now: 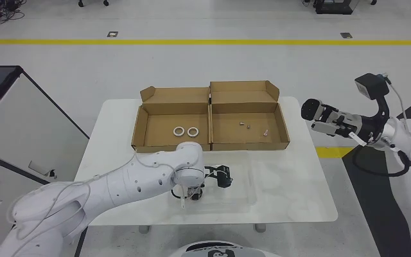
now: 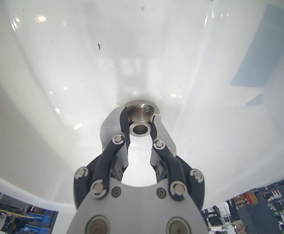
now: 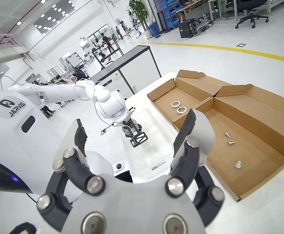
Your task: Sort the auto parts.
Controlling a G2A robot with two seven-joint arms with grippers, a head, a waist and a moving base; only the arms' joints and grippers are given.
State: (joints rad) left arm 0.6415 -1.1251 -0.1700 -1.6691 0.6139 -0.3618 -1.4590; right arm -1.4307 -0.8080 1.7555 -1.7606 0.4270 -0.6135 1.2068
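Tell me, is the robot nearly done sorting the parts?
Partly. Done: two metal rings lie in the left cardboard box, three bolts in the right cardboard box. In hand: the left gripper is shut on a flanged metal bushing, low over the table. Left: that bushing isn't in a box yet. The right gripper is open, off beside the table.

Bright, even indoor light from rows of ceiling lamps. The cardboard boxes hold soft shadows along their walls. In the left wrist view the glossy white surface carries lamp reflections (small bright dots and streaks), and the metal part gleams. Both wrist views bow straight lines near their edges, like the yellow floor line.
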